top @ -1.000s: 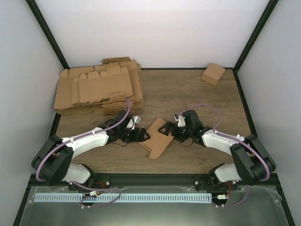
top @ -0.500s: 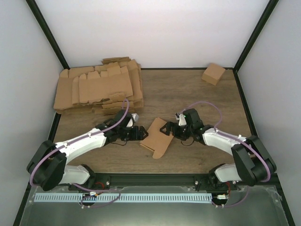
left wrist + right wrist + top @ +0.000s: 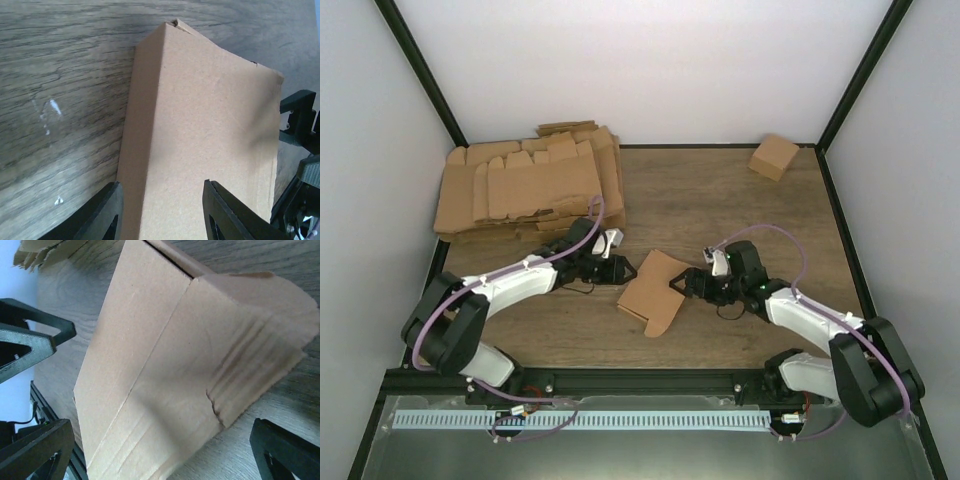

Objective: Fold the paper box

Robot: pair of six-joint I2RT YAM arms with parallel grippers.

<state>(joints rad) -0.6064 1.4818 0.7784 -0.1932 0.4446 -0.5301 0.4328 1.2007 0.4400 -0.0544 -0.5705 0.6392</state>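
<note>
One cardboard box blank (image 3: 653, 293) sits at the centre of the top view on the wooden table (image 3: 720, 205), between the two arms, and it looks only partly formed. Its panels have been creased and raised into a shallow sleeve. In the right wrist view one long fold line runs down the middle of the frame, and a rounded end flap (image 3: 260, 335) bows out at the upper right, untucked. In the left wrist view the sleeve shows a sharp folded edge along its left side and a small open corner at the top of the frame. By my reading the body folds are started, while squaring the sleeve up and closing the end flaps are left to do.

At the upper left of the top view lies a stack of flat blanks (image 3: 525, 188), and a small closed box (image 3: 773, 157) stands at the upper right, both well apart from the work.

The left gripper (image 3: 620, 270) is just beside the box's left edge. Its fingers (image 3: 107, 217) are spread apart at the bottom of its wrist frame with the cardboard panel showing between them, and I cannot tell whether they touch it. The right gripper (image 3: 682, 285) faces the box's right edge, its fingers (image 3: 35, 450) wide apart in the lower corners of its frame, with the flap end lying between them and nothing clamped.
</note>
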